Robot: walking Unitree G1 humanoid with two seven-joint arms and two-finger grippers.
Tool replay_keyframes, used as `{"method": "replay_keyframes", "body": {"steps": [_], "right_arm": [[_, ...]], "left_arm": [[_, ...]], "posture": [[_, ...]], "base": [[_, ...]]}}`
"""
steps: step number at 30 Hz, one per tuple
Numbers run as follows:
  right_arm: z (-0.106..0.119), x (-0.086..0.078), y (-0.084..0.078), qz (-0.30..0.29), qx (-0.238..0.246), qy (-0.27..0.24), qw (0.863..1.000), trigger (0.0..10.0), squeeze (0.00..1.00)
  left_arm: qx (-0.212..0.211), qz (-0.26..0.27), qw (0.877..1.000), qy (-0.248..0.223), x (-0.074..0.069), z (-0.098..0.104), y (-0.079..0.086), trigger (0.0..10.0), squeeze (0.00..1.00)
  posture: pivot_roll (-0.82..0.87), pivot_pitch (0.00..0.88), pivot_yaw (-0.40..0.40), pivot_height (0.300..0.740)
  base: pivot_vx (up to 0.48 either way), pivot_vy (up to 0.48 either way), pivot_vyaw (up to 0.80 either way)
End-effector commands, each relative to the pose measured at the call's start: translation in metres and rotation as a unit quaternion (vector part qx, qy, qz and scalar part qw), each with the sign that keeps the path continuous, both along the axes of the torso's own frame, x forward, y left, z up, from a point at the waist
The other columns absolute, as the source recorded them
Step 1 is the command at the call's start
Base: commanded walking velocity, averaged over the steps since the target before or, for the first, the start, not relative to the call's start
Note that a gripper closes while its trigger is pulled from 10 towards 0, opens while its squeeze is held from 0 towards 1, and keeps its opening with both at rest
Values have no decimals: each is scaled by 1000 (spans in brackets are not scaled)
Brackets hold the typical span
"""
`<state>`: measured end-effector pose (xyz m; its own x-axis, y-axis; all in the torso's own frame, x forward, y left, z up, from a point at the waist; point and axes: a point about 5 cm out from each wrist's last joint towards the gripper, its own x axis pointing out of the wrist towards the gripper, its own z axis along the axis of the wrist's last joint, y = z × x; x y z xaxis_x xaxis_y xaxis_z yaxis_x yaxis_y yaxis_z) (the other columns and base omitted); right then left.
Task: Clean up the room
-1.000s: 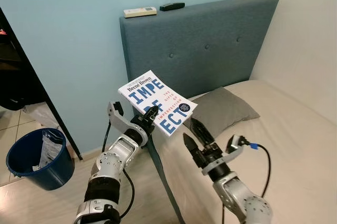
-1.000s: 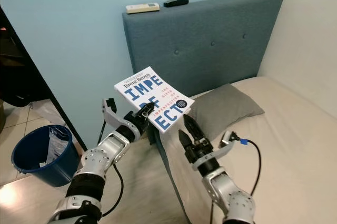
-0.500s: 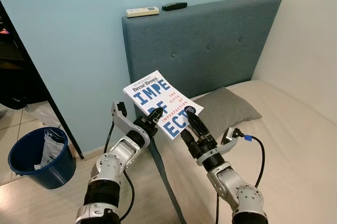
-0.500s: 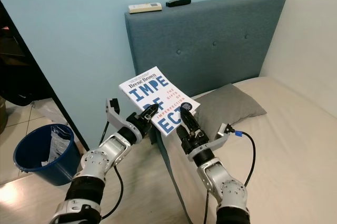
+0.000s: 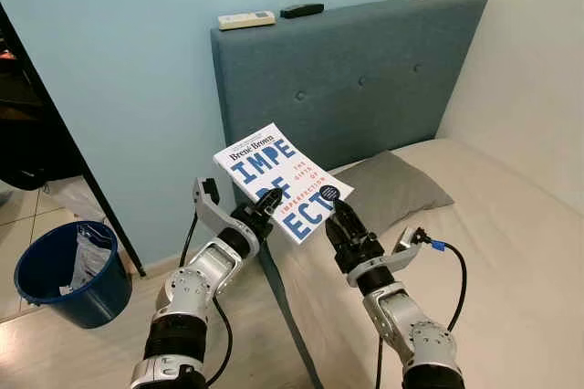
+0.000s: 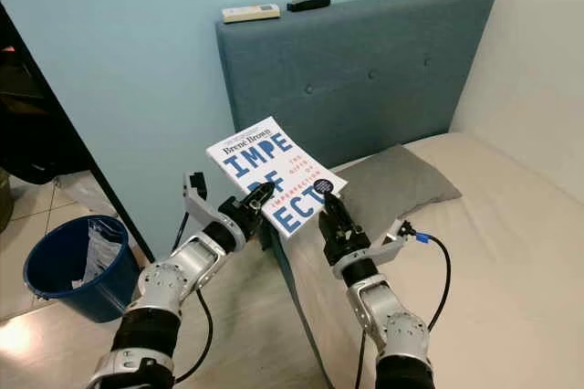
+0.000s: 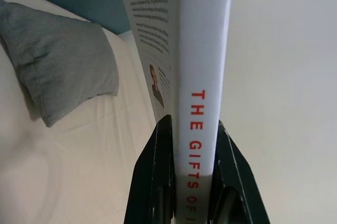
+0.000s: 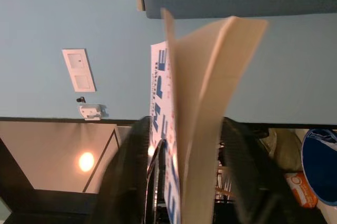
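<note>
Holding a book (image 5: 282,183) up in the air, the left claw (image 5: 260,207) pinches it between its two black fingers (image 7: 156,182). The book's white back edge, with red letters on it, sits right between those fingers and sticks out past their tips. The front of the book is white with big blue letters, and it tilts up and away from the left claw, toward the blue headboard (image 5: 365,78).

The right claw (image 5: 334,218) is at the other low corner of the book, just across from the left claw. Its fingers are spread, one on each side of the book's pages (image 8: 202,103). You cannot tell if they are touching the pages.

Past the right claw, a grey pillow (image 5: 388,190) lies flat on the bed (image 5: 493,225), up against the headboard. The book hangs over the edge of the bed, above both claws.

High up above both claws, on top of the headboard, lie a white remote (image 5: 244,20) and a black remote (image 5: 300,11), near each other.

Off to the side of the left claw and lower down, a blue bucket (image 5: 64,272) stands on the floor with a crumpled bag (image 5: 88,252) inside it.
</note>
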<state>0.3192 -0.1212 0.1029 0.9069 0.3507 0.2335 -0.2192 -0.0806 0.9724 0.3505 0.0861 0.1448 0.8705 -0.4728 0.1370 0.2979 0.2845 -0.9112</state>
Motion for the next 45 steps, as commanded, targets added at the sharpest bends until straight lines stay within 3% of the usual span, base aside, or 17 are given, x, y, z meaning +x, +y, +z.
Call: {"method": "replay_keyframes", "body": {"steps": [1, 15, 16, 17, 26, 27, 28, 29, 30, 33, 34, 45], "right_arm": [[0, -1, 8, 9, 15, 0, 1000, 0, 0], [3, -1, 15, 35, 16, -16, 999, 0, 0], [3, -1, 15, 35, 12, -17, 999, 6980, 1000], [3, -1, 15, 35, 7, -16, 999, 10000, 1000], [7, -1, 20, 50, 8, -31, 998, 10000, 1000], [7, -1, 21, 52, 4, -31, 998, 10000, 592], [7, -2, 21, 53, 1, -31, 998, 10000, 369], [7, -2, 21, 53, 1, -31, 998, 10000, 369], [6, -1, 22, 53, -2, -30, 998, 10000, 0], [5, 0, 21, 50, -3, -23, 998, 10000, 0], [4, 0, 19, 45, 5, -20, 999, 0, 0], [3, 2, 15, 29, 14, -17, 999, 0, 0]], "left_arm": [[-20, -13, 1000, -5, -4, 1, -10, 10000, 0], [-8, -34, 999, -9, -6, 2, -17, 10000, 0], [-7, -35, 999, -10, -6, 2, -17, 10000, 0], [-6, -38, 999, -11, -6, 2, -18, 10000, 0], [0, -61, 998, -17, -11, 2, -26, 10000, 0], [2, -66, 998, -18, -12, 2, -27, 10000, 0], [3, -68, 997, -20, -13, 2, -28, 10000, 0], [3, -68, 997, -20, -13, 2, -28, 10000, 0], [3, -69, 997, -20, -13, 1, -28, 10000, 0], [2, -66, 998, -18, -13, 1, -28, 10000, 0], [3, -63, 998, -18, -12, 1, -26, 10000, 0], [1, -54, 998, -15, -12, 0, -22, 10000, 0]], "posture": [[26, 105, 51, 740], [28, 105, 52, 740], [28, 105, 52, 740], [28, 105, 52, 740], [30, 102, 51, 740], [30, 102, 51, 740], [29, 98, 49, 740], [29, 98, 49, 740], [29, 98, 49, 740], [30, 96, 47, 740], [30, 94, 44, 740], [27, 86, 44, 740]], "base": [[0, 0, 0], [0, 0, 0], [0, 0, 0], [0, 0, 0], [0, 0, 0], [0, 0, 0], [0, 0, 0], [0, 0, 0], [0, 0, 0], [0, 0, 0], [0, 0, 0], [0, 0, 0]]}}
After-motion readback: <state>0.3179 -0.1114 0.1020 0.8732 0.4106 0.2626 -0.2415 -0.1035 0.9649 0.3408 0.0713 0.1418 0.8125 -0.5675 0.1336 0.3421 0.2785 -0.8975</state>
